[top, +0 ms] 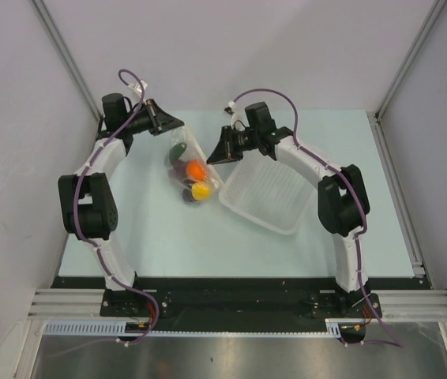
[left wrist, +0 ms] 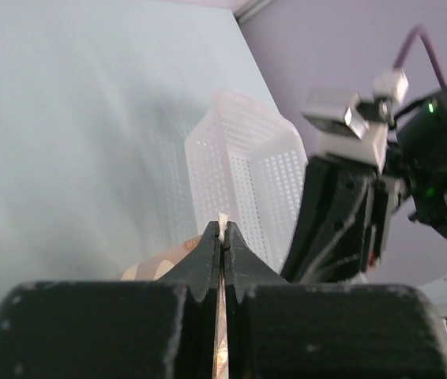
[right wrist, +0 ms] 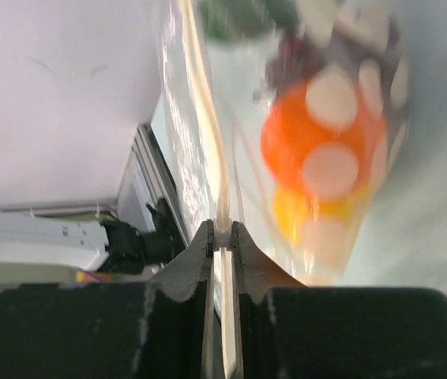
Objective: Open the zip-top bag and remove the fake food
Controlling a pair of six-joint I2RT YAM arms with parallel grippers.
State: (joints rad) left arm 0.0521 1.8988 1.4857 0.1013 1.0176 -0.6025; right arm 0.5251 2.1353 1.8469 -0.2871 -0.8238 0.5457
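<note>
The clear zip-top bag (top: 191, 167) hangs between both grippers over the middle of the table, with the fake food inside: green cucumber (top: 178, 150), orange ball (top: 196, 169), yellow fruit (top: 200, 191) and dark fruit. My left gripper (top: 178, 124) is shut on the bag's upper left edge (left wrist: 223, 217). My right gripper (top: 212, 156) is shut on the bag's zip strip (right wrist: 222, 229). In the right wrist view the orange ball (right wrist: 322, 142), yellow fruit (right wrist: 291, 213) and green cucumber (right wrist: 235, 20) show blurred through the plastic.
A white perforated basket (top: 261, 197) lies on the table to the right of the bag, under my right arm; it also shows in the left wrist view (left wrist: 243, 166). The pale table (top: 152, 237) ends at a metal rail on the right.
</note>
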